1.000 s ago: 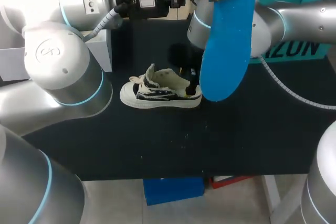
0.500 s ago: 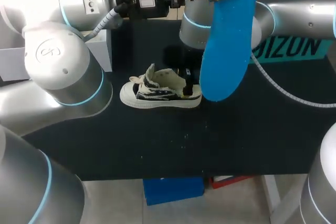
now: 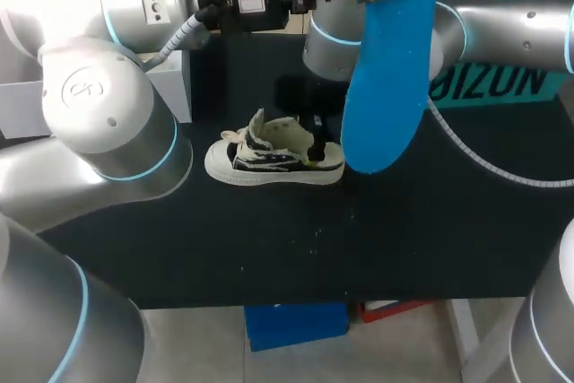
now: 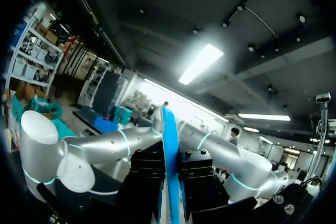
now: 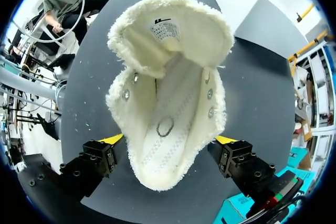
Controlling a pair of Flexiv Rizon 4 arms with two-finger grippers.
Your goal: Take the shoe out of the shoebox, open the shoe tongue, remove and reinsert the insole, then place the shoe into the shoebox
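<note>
Shoe (image 3: 273,161) standing upright near the middle of the dark table (image 3: 359,239), toe to the left, tongue folded open and the lining exposed in the right wrist view. Right gripper (image 5: 169,140) open, its fingers spread on either side of the heel. Blue insole (image 3: 386,69) held upright above the table, just right of the shoe, pinched at its top end by the left gripper (image 4: 170,192). Teal shoebox (image 3: 502,6) at the far right, behind the right arm.
</note>
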